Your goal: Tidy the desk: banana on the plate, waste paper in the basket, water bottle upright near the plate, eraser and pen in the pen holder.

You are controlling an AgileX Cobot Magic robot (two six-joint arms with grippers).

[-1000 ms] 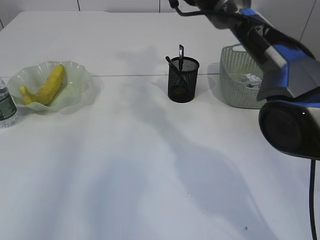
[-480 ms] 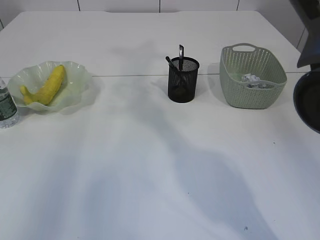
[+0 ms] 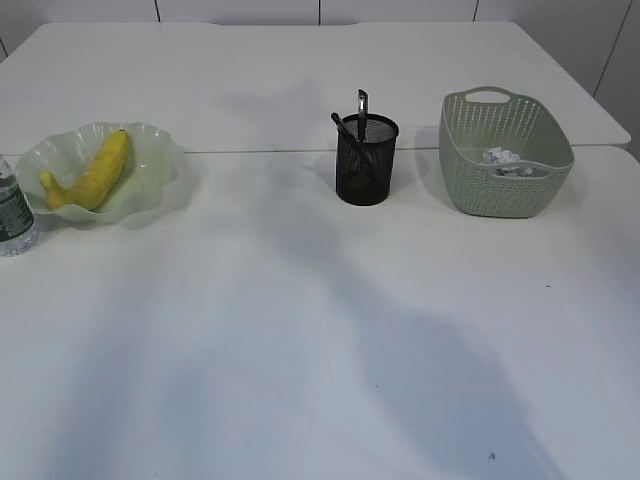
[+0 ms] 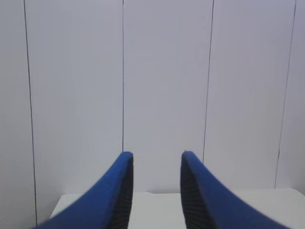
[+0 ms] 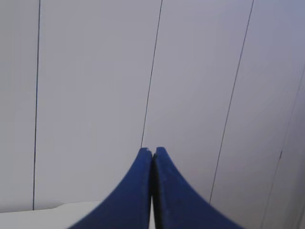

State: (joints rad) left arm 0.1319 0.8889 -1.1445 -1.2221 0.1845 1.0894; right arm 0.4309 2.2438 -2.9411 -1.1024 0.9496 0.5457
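Note:
The banana (image 3: 93,174) lies on the pale green plate (image 3: 155,150) at the desk's (image 3: 300,330) left. Beside the plate at the left edge stands the water bottle (image 3: 12,210), upright and partly cut off. A pen (image 3: 362,103) sticks out of the black mesh pen holder (image 3: 365,160); the eraser is not visible. Waste paper (image 3: 503,157) rests inside the grey-green basket (image 3: 505,195). Neither arm appears in the exterior view. My left gripper (image 4: 157,155) is open with nothing between its blue fingers, facing a panelled wall. My right gripper (image 5: 152,150) is shut and empty, also facing the wall.
A seam (image 3: 260,152) crosses the desk behind the plate and pen holder. White wall panels (image 4: 162,71) fill both wrist views, with a strip of tabletop low in each.
The right arm, large in the exterior view's right side a second ago, has withdrawn out of that view. The objects on the desk have not moved.

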